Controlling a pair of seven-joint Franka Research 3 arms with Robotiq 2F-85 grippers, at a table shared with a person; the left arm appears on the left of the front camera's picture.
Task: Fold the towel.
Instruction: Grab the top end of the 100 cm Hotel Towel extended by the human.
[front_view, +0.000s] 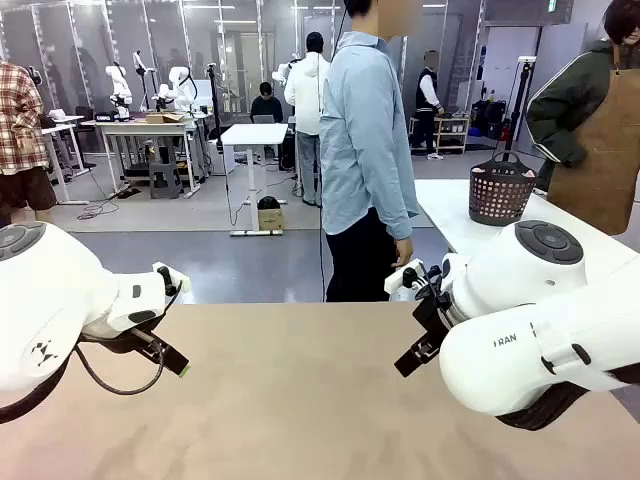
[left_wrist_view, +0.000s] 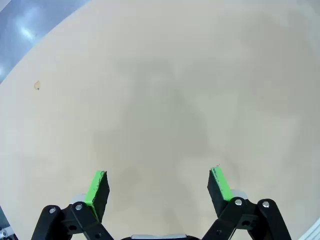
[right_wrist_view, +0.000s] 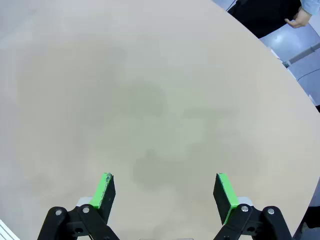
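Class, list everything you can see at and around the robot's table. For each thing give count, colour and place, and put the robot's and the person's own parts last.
table: one, beige, under both arms
speck: one, brown, on the table near its edge
basket: one, dark, on the side table
side table: one, white, far right
person: one, light blue shirt, standing at the far edge
person's hand: one, hanging at the side
left gripper: one, black with green pads, open over the table
right gripper: one, same colours, open over the table
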